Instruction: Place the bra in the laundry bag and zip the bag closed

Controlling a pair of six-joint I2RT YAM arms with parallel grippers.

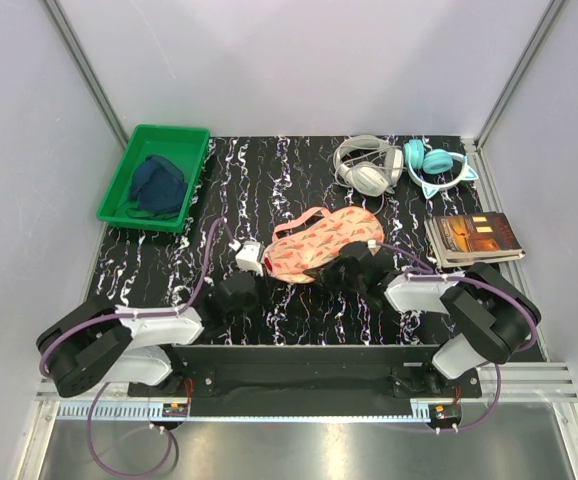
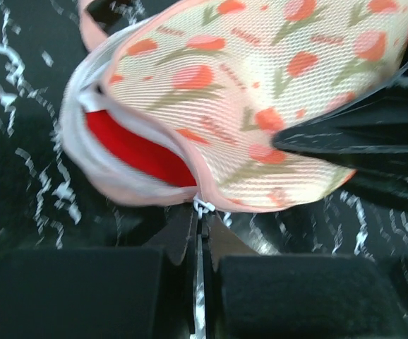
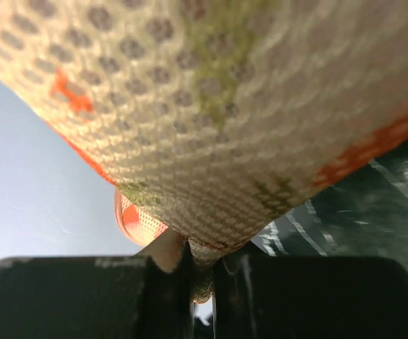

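The bra [image 2: 130, 148] is inside the laundry bag [image 1: 314, 240], a slice of smooth bright red showing through the gap along the bag's unzipped edge. So the packing looks done and the zipping is the step in hand.

The left fingers [image 2: 178, 236] are pressed together on the small white zip pull [image 2: 202, 206] at the bag's near rim. The right fingers [image 3: 105, 296] are clamped on a fold of the bag's cloth on its near edge, a short way right of the pull, which I take for a brace. Next, the pull has to be drawn round the curved rim while the cloth is held taut. The soft fabric could bunch, or red cloth could snag in the teeth.

The bag is a rounded pouch of open-weave peach mesh printed with red flowers on green stems, edged in pink. It lies on a black worktop [image 1: 269, 180] veined white. Left of the bag and farther back is a green tray [image 1: 129, 170] holding a crumpled dark blue garment [image 1: 157, 185]. Behind the bag are white headphones [image 1: 364, 165], with teal headphones [image 1: 437, 168] beside them. To the bag's right lies a book [image 1: 474, 238].
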